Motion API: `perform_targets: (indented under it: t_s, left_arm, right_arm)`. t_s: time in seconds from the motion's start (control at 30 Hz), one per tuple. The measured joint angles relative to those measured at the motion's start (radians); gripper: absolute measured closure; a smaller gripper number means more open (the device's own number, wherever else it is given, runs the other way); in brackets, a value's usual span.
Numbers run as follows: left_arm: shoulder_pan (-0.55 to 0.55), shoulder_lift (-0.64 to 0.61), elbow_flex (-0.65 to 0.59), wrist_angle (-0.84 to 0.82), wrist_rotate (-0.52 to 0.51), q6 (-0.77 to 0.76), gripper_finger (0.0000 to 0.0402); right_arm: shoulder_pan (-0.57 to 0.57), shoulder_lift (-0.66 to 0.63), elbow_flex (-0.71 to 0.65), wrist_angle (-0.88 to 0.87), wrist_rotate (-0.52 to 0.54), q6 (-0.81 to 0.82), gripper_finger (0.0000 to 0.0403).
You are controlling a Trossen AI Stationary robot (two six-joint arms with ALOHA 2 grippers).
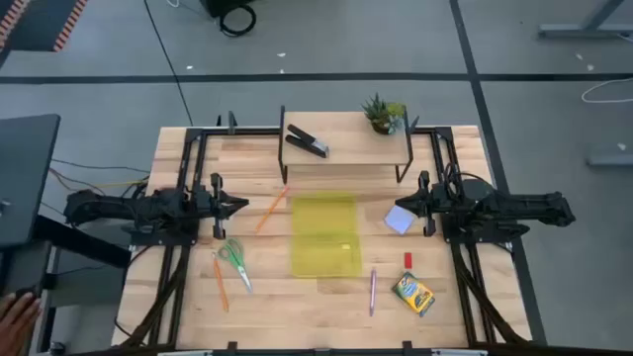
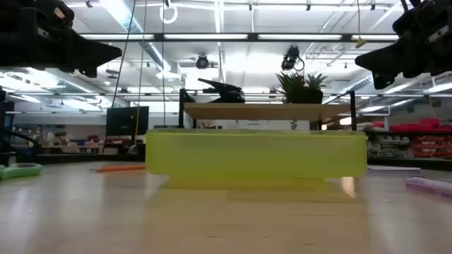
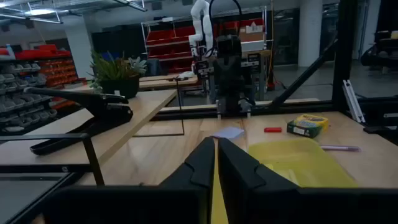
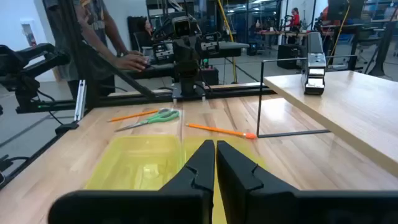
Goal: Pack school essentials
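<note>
Purple pen [image 2: 431, 185] (cut off, blurred)

floor [image 1: 326, 44]: grey, dark seams | ceiling lights [image 2: 233, 39]: bright strips | shelves [image 3: 37, 68]: red bins

from above, my left gripper [image 1: 240, 205] and right gripper [image 1: 401, 206] hang at either side of the yellow case [image 1: 324, 235]. scissors [image 1: 233, 258] and two pencils [image 1: 271, 209] lie on my left; notepad [image 1: 399, 220], eraser [image 1: 406, 260], pen [image 1: 372, 291], crayon box [image 1: 413, 294] on my right.
</note>
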Motion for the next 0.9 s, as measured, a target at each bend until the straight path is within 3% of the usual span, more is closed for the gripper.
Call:
perform_targets:
  t_s: [0.9]
  left_arm:
    - [0.0, 0.0, 0.0, 0.0, 0.0, 0.0, 0.0369]
  right_arm:
    - [0.0, 0.0, 0.0, 0.0, 0.0, 0.0, 0.038]
